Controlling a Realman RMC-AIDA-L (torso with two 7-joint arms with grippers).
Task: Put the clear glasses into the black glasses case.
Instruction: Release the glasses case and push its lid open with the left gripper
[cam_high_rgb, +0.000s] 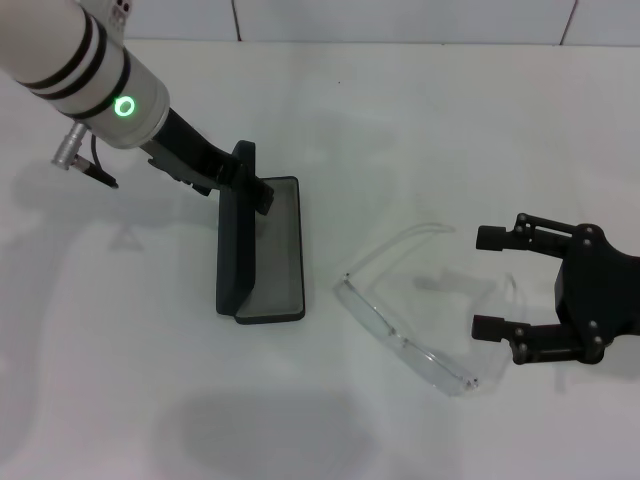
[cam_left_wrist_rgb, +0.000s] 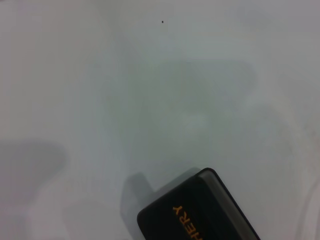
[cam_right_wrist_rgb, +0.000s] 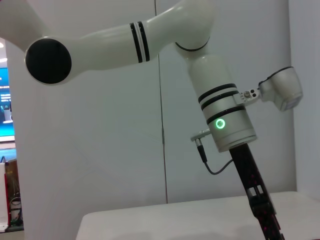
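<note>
Two grippers in play, so quick rundown. My left gripper (cam_high_rgb: 243, 178) is up at the far end of the rectangular matte black hard glasses case (cam_high_rgb: 262, 255), fingers pinched on the top edge of its raised lid, which stands almost upright with the grey-lined tray lying flat just beside my fingertips. From my left wrist I only catch one rounded corner of the case (cam_left_wrist_rgb: 200, 212) with orange lettering on it, over the white table (cam_left_wrist_rgb: 150, 100).

My right gripper (cam_high_rgb: 492, 282) is raised well above the table (cam_high_rgb: 400, 110), fingers spread wide apart, pinching nothing. Right off my fingertips sit the fully transparent, colourless plastic glasses (cam_high_rgb: 405, 345), lying unfolded, temple arms pointing toward my open fingers and the front bar on the far side from them. So the glasses lie between my right fingers and the open case, not touching either.

My right wrist just sees my own left arm (cam_right_wrist_rgb: 220, 115) across the table.
</note>
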